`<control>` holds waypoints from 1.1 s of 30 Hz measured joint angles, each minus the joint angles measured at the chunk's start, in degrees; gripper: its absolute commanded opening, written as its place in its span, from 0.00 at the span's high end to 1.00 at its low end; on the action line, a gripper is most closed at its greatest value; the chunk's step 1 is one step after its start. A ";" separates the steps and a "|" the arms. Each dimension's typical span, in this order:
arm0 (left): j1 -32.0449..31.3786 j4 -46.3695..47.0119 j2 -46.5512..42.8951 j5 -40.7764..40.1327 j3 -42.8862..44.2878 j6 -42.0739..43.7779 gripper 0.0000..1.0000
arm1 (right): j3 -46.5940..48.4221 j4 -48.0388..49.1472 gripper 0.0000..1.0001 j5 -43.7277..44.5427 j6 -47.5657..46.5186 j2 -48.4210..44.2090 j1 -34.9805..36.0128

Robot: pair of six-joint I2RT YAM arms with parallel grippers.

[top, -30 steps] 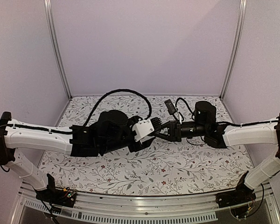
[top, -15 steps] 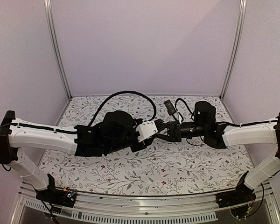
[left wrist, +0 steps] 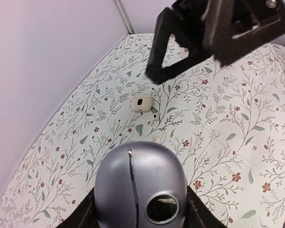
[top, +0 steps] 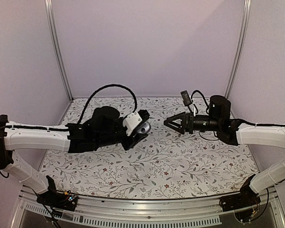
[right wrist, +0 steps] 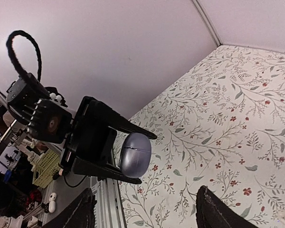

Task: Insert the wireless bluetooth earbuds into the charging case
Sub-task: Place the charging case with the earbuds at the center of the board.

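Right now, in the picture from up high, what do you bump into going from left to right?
Left arm's white sleeve → left hand gripping the purple charging case → a gap of flowery table → right hand, open → right arm's white sleeve.

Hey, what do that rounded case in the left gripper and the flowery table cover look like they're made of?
The case: probably moulded plastic with a satin, faintly metallic lilac-grey finish; soft highlights, a thin seam and a dark round inset show. The table cover: a matte printed sheet with leaves and red flowers, no glare; cloth, paper or vinyl, I cannot tell.
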 measured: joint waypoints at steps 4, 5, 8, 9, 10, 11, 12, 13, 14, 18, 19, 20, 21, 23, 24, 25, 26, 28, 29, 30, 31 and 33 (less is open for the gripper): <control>7.41 0.11 -2.38 4.44 -3.02 -7.69 0.82 | 1.51 -5.75 0.01 6.03 -4.35 -5.53 -3.87; 9.81 0.02 -2.45 5.46 -3.17 -9.88 0.82 | 1.64 -6.88 0.01 7.82 -5.86 -7.21 -5.09; 16.72 -0.57 -1.88 8.09 -3.08 -15.69 0.81 | 1.62 -8.94 0.01 10.08 -7.78 -10.82 -9.01; 18.95 -1.05 -1.31 8.81 -2.89 -17.59 0.81 | 1.62 -9.42 0.01 10.08 -8.13 -11.76 -10.78; 21.62 -2.16 -0.33 9.90 -2.38 -19.63 0.81 | 1.62 -9.81 0.01 10.03 -8.26 -12.24 -12.44; 23.39 -2.86 0.68 10.49 -1.99 -21.18 0.81 | 1.62 -10.16 0.01 9.97 -8.35 -12.35 -13.79; 25.49 -4.02 2.08 10.82 -1.51 -22.80 0.82 | 1.62 -10.60 0.01 9.64 -8.07 -12.26 -15.50; 26.99 -5.03 3.26 11.19 -1.20 -24.15 0.82 | 1.55 -10.97 0.01 8.98 -7.65 -11.93 -17.27; 28.81 -6.10 4.55 11.76 -1.03 -25.70 0.83 | 1.25 -11.13 0.01 8.00 -6.86 -11.47 -19.28; 34.64 -8.96 8.76 14.16 -1.01 -31.10 0.84 | -1.88 -11.89 0.01 6.86 -4.63 -10.91 -25.07; 35.95 -9.31 9.73 14.49 -1.01 -32.09 0.84 | -2.27 -12.37 0.01 7.08 -4.50 -10.91 -25.68; 37.09 -9.64 10.69 14.67 -0.96 -32.85 0.84 | -2.51 -13.16 0.01 7.56 -4.42 -10.91 -26.14; 38.14 -10.23 11.80 14.73 -0.72 -33.46 0.84 | -2.51 -13.99 0.01 7.96 -4.44 -10.93 -26.38; 39.74 -11.30 14.03 14.84 0.35 -34.05 0.83 | -2.51 -14.60 0.01 8.07 -4.46 -10.93 -27.12; 40.19 -11.63 15.04 14.84 0.92 -34.14 0.83 | -2.51 -14.78 0.01 7.85 -4.48 -10.93 -27.54; 40.59 -12.02 16.09 14.82 1.60 -34.18 0.83 | -2.51 -14.97 0.01 7.63 -4.44 -10.86 -28.15; 40.92 -12.31 16.94 14.84 2.14 -34.21 0.83 | -2.51 -15.15 0.01 7.50 -4.48 -10.64 -28.87; 41.38 -12.66 18.25 14.88 2.91 -34.23 0.82 | -2.51 -15.39 0.01 7.28 -4.74 -9.66 -29.86; 41.48 -12.76 18.75 14.86 3.13 -34.23 0.82 | -2.51 -15.61 0.01 7.19 -5.05 -9.05 -30.10; 41.64 -13.05 19.32 14.86 3.43 -34.23 0.82 | -2.51 -15.89 0.01 7.10 -5.42 -8.41 -30.16; 41.81 -13.31 19.89 14.84 3.76 -34.23 0.82 | -2.51 -16.13 0.01 6.99 -5.70 -7.87 -30.16; 42.18 -13.66 21.16 14.69 4.46 -34.23 0.81 | -2.51 -16.79 0.01 6.78 -6.45 -6.78 -30.16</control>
